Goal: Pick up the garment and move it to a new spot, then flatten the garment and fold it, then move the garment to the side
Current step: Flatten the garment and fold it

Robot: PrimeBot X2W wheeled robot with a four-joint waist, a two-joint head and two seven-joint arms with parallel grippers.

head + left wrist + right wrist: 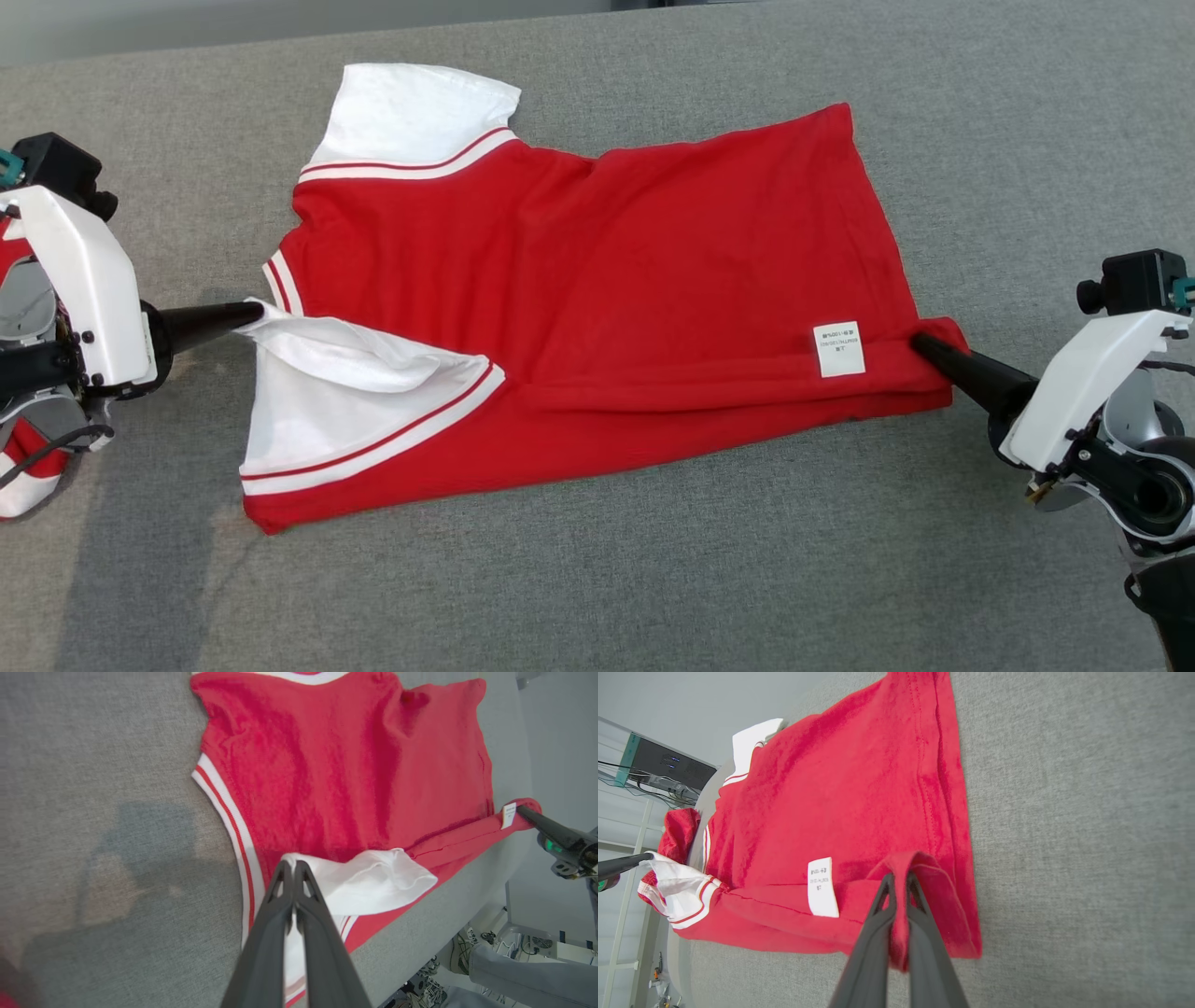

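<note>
The garment (pixel 579 308), a red shirt with white sleeves, is laid out across the middle of the grey cloth surface (pixel 1027 140). Its collar end is turned toward the robot's left and its hem toward the robot's right. A folded band of red cloth runs along the near side of the body.

The left gripper (pixel 250 315) is positioned at the collar end. Its jaws are pressed together on the edge of the near sleeve (pixel 373 359), which is raised and pulled toward the fingers. The far sleeve (pixel 411 117) lies flat on the surface.

The right gripper (pixel 920 343) is positioned at the near hem corner. Its jaws are clamped on the red cloth, and in the right wrist view a strip of cloth is seen between the two fingers. A white label (pixel 838 349) is located just beside the fingertips.

In the left wrist view, a person's trouser leg (pixel 514 970) and shoe (pixel 460 952) are visible beyond the edge of the surface.
</note>
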